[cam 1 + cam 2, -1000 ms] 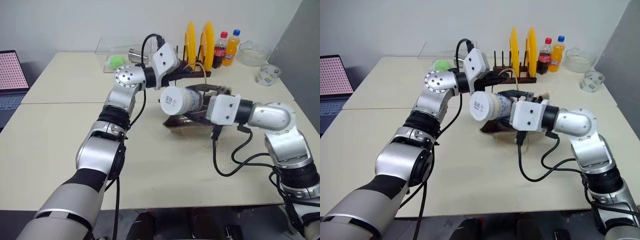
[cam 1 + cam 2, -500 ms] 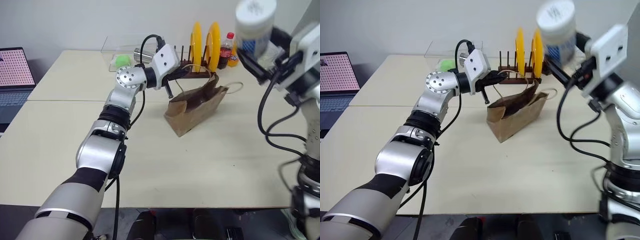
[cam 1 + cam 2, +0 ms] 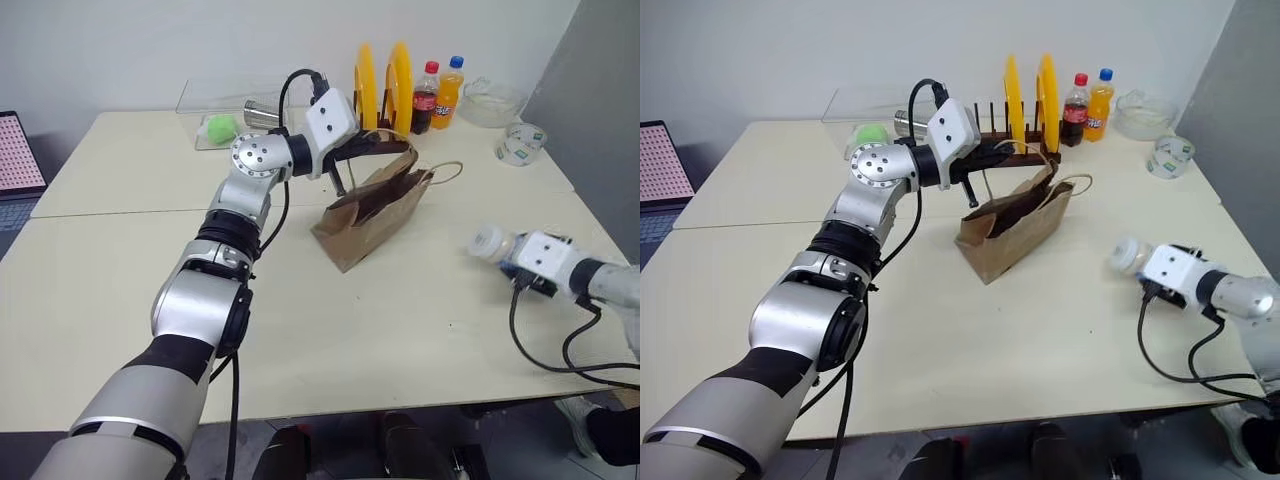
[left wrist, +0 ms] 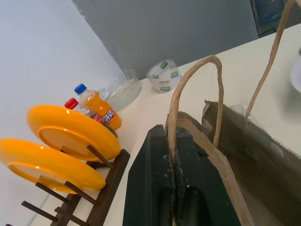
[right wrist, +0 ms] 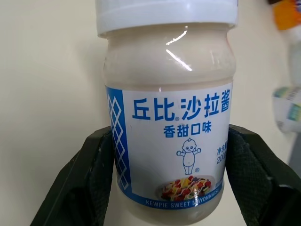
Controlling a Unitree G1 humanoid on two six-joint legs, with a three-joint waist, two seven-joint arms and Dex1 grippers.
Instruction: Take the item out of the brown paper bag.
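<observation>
jar: white plastic salad-dressing jar [image 5: 168,106], white cap, blue-printed label; out of the bag, held low over the table's right side, well apart from the bag
right gripper: [image 5: 168,181] fingers pressed on the jar's label band from both sides, cap end pointing away from the wrist
handling (judgement): rigid plastic, looks full so moderately heavy for its size; glossy label likely a bit slippery; not fragile; squat body, so mid-label grip as now is the sound one, cap too narrow
bag: brown paper bag [image 3: 368,210] mid-table, leaning, mouth open toward the plate rack; thin creased paper, soft, would collapse if let go
left gripper: [image 4: 174,165] fingers pinched together on one twisted-paper handle [image 4: 194,89], holding the bag's mouth up; second handle [image 3: 447,171] hangs free
progress (judgement): extraction done, what remains is setting the jar down
table: [image 3: 120,260] beige, two tops butted together
background: yellow plates in a wooden rack [image 3: 385,72], cola bottle [image 3: 425,97], orange soda bottle [image 3: 449,91], glass bowl [image 3: 487,101], tape rolls [image 3: 518,143], steel cup [image 3: 260,112], green ball [image 3: 219,127]
</observation>
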